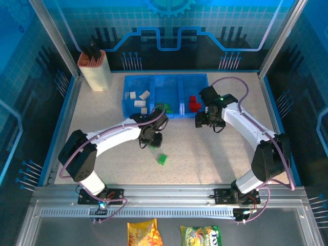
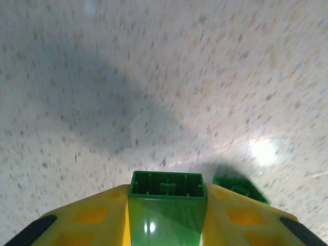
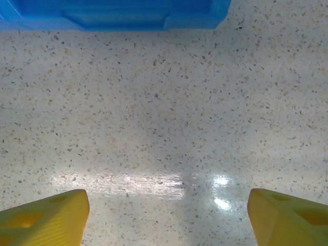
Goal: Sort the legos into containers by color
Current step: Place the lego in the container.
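Left gripper [image 2: 166, 207] pinching a small green studded plastic brick [image 2: 166, 185] above the speckled table [image 2: 154, 77]: the carry step. Next, bring it over the translucent blue three-bin tray [image 1: 126, 105], probably the middle bin. Right gripper [image 3: 164, 215] spread, empty, near that tray.

The tray [image 1: 126, 105] sits at the table's [image 1: 205, 154] far middle, with bricks [image 1: 139, 99] in all 3 of its bins. A holder [image 1: 95, 72] stands left of it, farther back. 1 loose brick [image 1: 162, 159] lies before it, mid-table.

Glossy plastic brick [image 2: 166, 210], shiny speckled tabletop [image 3: 164, 128]
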Available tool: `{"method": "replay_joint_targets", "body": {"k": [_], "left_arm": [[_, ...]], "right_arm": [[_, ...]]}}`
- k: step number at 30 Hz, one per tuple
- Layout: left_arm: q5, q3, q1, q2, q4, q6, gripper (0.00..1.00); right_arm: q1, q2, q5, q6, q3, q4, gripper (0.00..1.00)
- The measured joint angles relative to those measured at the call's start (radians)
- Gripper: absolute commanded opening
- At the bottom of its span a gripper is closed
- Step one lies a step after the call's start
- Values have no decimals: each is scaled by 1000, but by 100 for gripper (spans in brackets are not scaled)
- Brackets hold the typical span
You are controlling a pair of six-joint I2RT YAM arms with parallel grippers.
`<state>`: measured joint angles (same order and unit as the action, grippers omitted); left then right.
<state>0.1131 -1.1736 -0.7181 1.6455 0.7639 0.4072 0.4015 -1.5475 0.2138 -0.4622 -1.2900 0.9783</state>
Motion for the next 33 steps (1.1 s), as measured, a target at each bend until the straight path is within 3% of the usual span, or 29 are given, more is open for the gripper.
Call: {"method": "replay_joint_targets", "body": {"k": [23,33], "left_arm": [[6,-664,166,422,-8,-111,39],[-16,-834,222,598,-11,-118,39]], "right_arm": [[42,145,23,-48,77,61,82],[90,163,34,-81,87,85,82]]}}
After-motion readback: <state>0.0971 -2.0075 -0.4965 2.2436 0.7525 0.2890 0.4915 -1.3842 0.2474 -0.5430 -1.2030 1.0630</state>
